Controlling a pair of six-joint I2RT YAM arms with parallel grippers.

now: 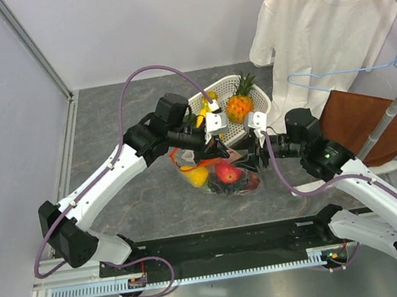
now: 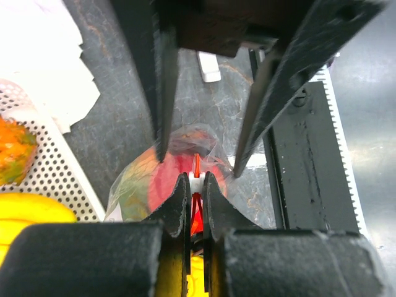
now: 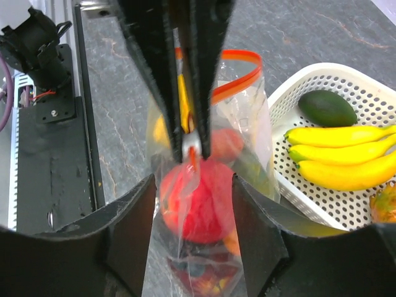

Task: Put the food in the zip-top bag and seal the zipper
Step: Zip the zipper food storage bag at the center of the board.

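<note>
Zipper (image 3: 238,73): red-orange strip along the mouth of the bag (image 1: 219,177), mid-table, front of the basket (image 1: 228,88). Your left gripper (image 2: 195,189) pinches it shut, right gripper (image 3: 185,133) is still closing; run along its length. Food (image 3: 195,201) sits inside

Clear zip-top bag (image 3: 247,124) with red-orange zipper (image 3: 238,74) (red fruit (image 3: 195,201) inside), white perforated basket (image 3: 346,204), yellow bananas (image 3: 340,154).
</note>
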